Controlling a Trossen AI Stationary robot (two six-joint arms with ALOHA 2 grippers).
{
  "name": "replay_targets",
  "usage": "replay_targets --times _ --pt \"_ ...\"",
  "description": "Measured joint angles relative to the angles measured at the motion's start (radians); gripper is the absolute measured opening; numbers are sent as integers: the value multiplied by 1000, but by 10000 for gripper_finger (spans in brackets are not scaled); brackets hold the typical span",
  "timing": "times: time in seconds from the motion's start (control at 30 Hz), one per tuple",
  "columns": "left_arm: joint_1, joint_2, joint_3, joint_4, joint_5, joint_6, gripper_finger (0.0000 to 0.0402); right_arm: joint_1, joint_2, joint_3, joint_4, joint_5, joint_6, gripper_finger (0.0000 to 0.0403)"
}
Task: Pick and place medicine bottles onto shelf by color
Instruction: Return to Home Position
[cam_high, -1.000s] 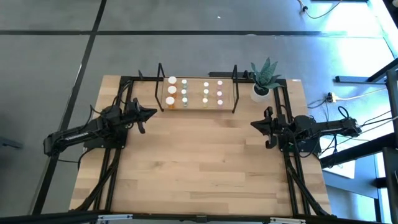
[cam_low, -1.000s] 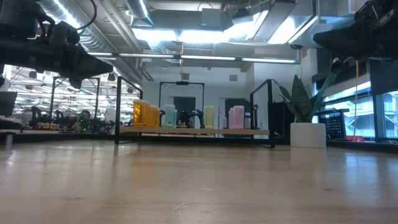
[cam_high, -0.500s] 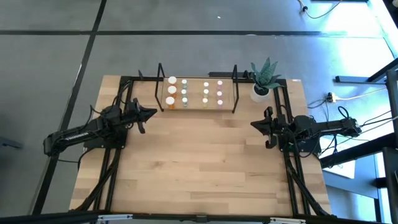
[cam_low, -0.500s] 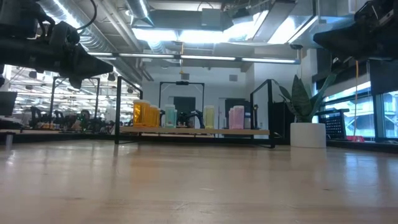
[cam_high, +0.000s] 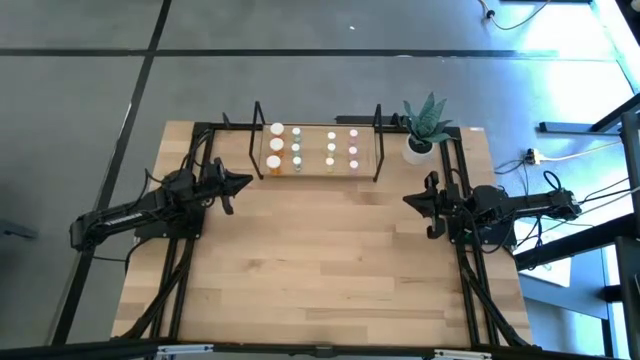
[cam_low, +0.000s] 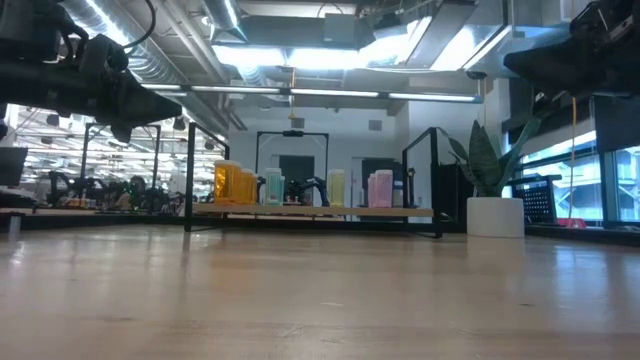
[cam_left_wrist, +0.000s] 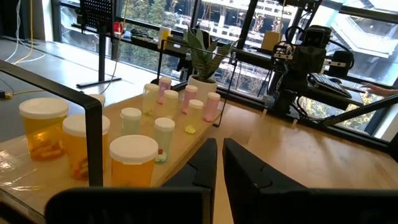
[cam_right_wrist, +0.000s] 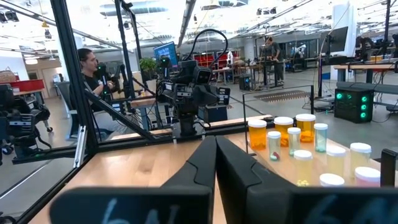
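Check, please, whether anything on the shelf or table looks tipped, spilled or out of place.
Nothing stands out. The bottles stand upright on the shelf in tidy colour columns, and the left gripper and right gripper sit apart from it, holding nothing.

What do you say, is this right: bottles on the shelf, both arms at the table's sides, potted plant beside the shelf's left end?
No: the high view shows the potted plant beside the right end of the shelf, not the left. The bottles stand on it, and the left gripper and right gripper wait at the sides of the table.
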Motion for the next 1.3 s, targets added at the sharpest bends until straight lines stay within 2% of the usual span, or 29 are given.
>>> replay_targets --times 0.33,0.87,1.3 --pt "0 0 0 0 0 0 7 0 0 0 0 0 1 14" --pt "0 0 0 0 0 0 28 0 0 0 0 0 0 14" --pt "0 0 0 0 0 0 10 0 0 0 0 0 1 14"
